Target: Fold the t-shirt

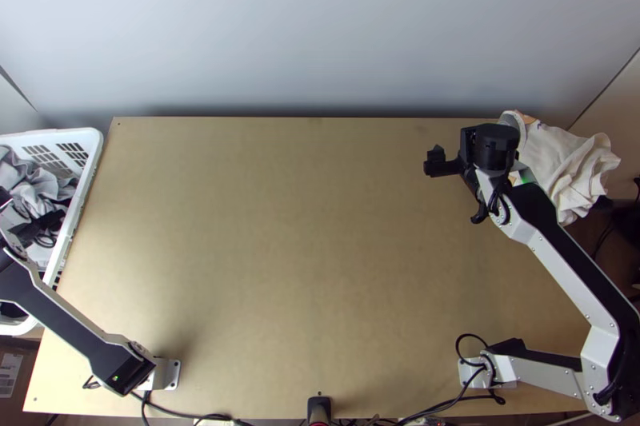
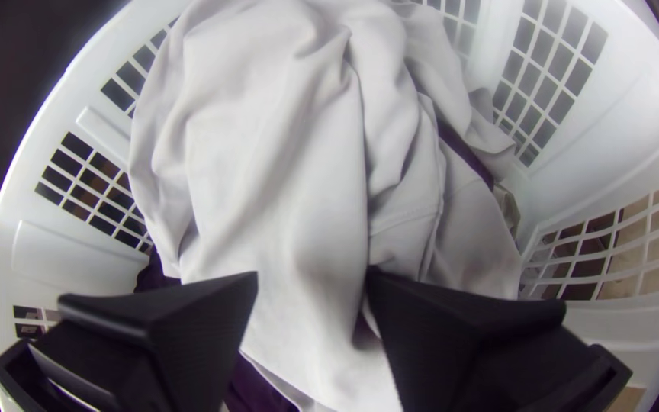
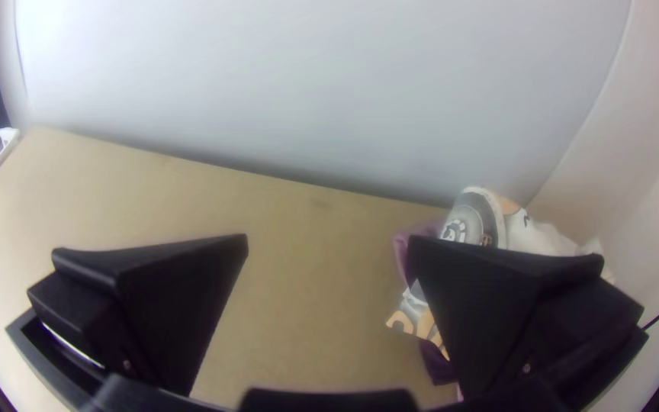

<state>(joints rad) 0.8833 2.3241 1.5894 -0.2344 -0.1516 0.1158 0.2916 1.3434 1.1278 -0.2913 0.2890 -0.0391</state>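
Presumably, the t-shirt is the pale grey garment bunched in the white basket, beside the counter. The left gripper has its fingers parted over the cloth; a deep grasp could also pinch the dark purple cloth beneath and drag it out. Too low a lift could snag fabric on the rim. The right gripper, fingers apart, is near the printed cloth pile at the counter's far right corner.

White links meet black joints, with looping black cables (tiny screws, too).
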